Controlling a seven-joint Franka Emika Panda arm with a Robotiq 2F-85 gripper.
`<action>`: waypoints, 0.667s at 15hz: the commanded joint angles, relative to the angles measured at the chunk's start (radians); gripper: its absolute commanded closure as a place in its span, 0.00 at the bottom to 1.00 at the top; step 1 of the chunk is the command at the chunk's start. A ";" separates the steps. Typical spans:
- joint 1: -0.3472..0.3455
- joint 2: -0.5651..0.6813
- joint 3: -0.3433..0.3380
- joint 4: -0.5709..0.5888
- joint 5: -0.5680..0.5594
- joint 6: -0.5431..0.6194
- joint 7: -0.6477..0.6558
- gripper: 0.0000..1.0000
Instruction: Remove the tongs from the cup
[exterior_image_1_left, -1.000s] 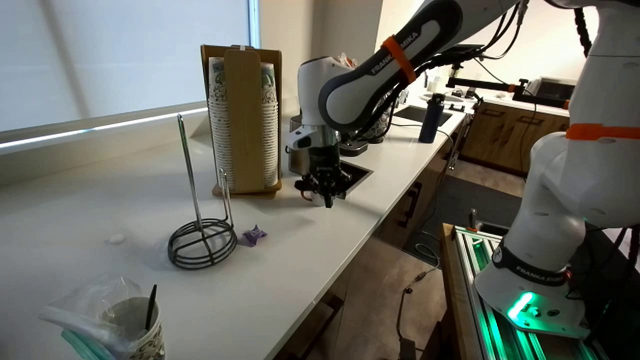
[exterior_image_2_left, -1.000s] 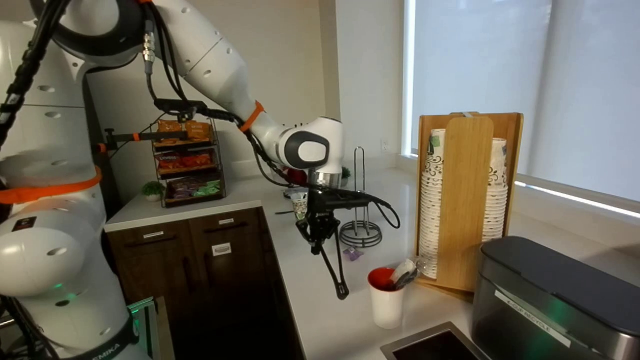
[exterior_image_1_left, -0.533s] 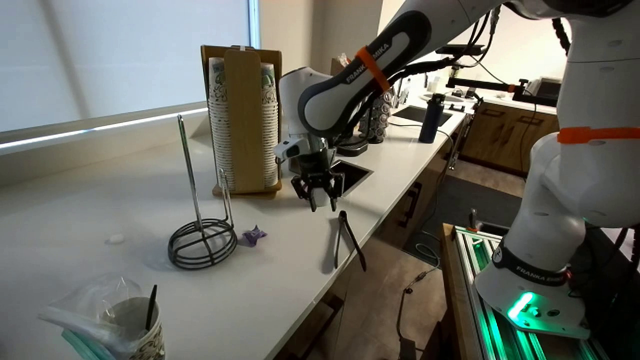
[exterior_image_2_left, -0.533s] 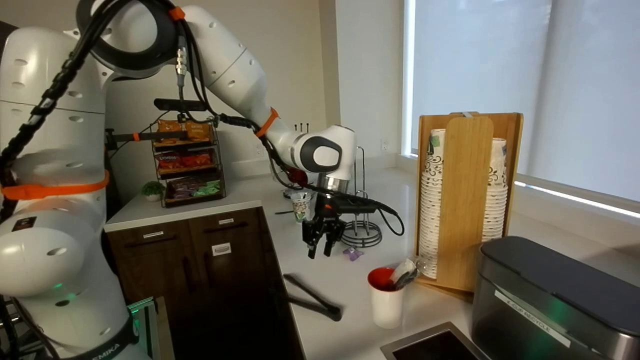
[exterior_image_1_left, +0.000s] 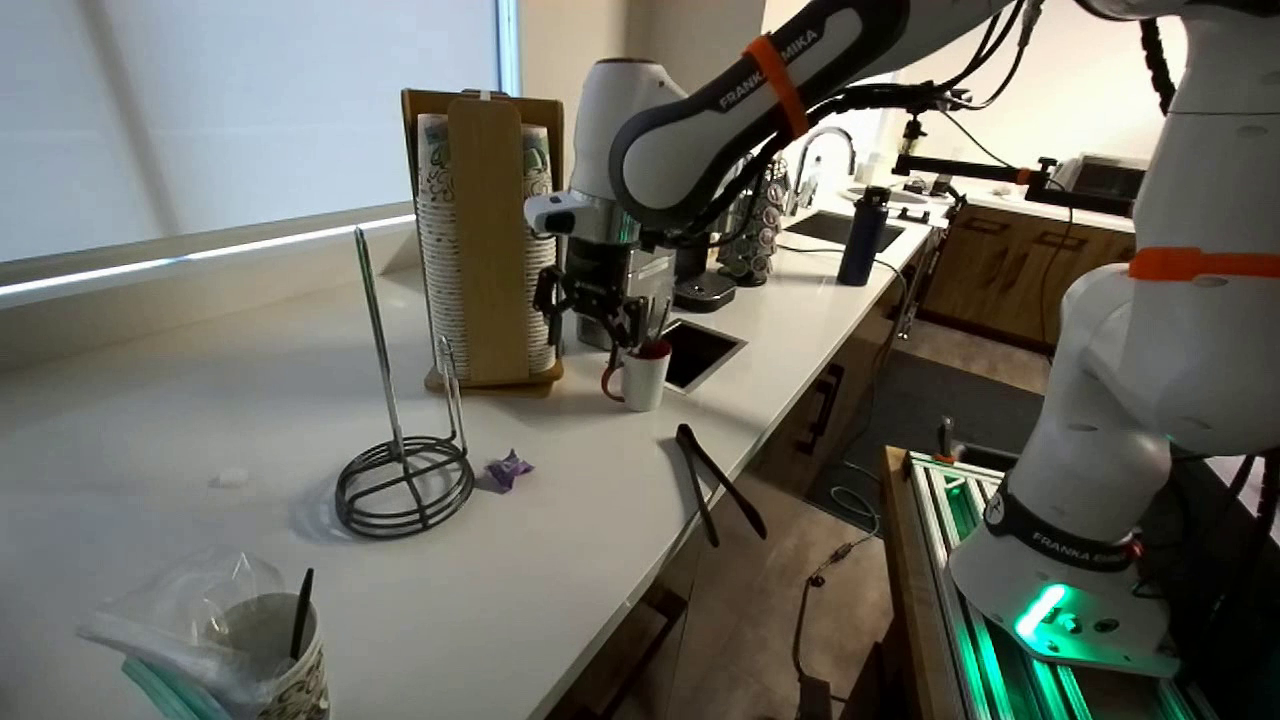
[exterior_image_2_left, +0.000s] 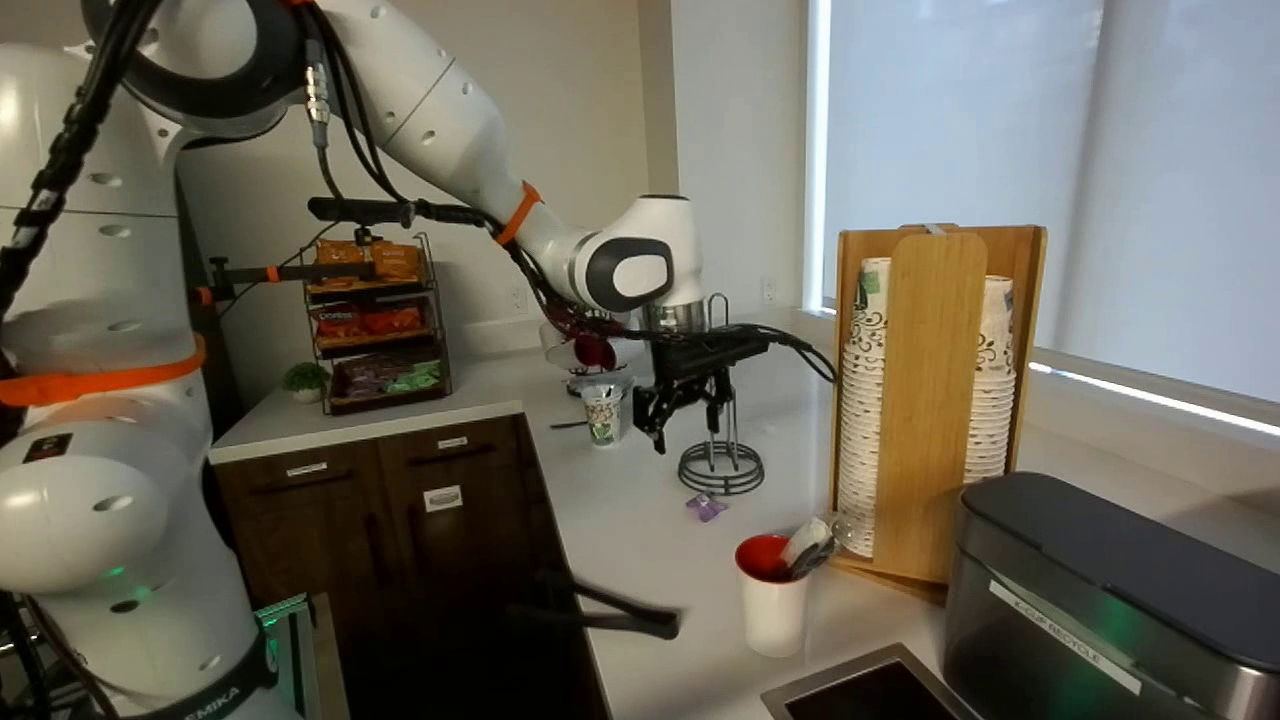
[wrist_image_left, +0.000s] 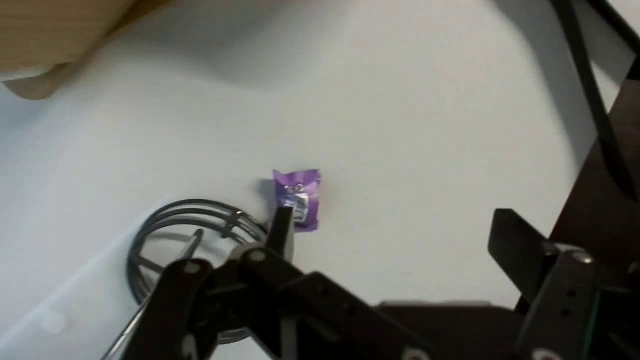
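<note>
Tongs (exterior_image_1_left: 727, 485) are out of the cup (exterior_image_2_left: 772, 612) and lie on the table (exterior_image_1_left: 570, 560) near it, as a spread V: joined end toward the cup, free tips out past the front edge. All three views show this overhang. Only the part behind the edge is supported; I judge the balance marginal, and a nudge on the tips could send them over. Pressing from above near the joint would be the safer contact, if any is needed. Cup upright on its base; a pale and dark bundle (exterior_image_2_left: 808, 548) leans out over the rim, contents too unclear to name, and its weight is presumably small enough that the cup does not tilt. Fingers (wrist_image_left: 520, 255) wide apart, raised above the table, nothing between them; this fits a release, and the removal itself looks done. In the wrist view a fingertip covers a corner of the purple packet (wrist_image_left: 300, 192), line of sight only, since the exterior views put the fingers higher. Wire stand (exterior_image_1_left: 388, 390) beside the packet stands on its broad coiled base, which likely keeps the tall rod steady.
</note>
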 joint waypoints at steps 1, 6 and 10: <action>-0.007 -0.068 -0.020 -0.069 -0.039 0.068 0.173 0.00; -0.034 -0.118 -0.052 -0.150 -0.038 -0.108 0.175 0.00; -0.035 -0.093 -0.059 -0.144 -0.036 -0.110 0.162 0.00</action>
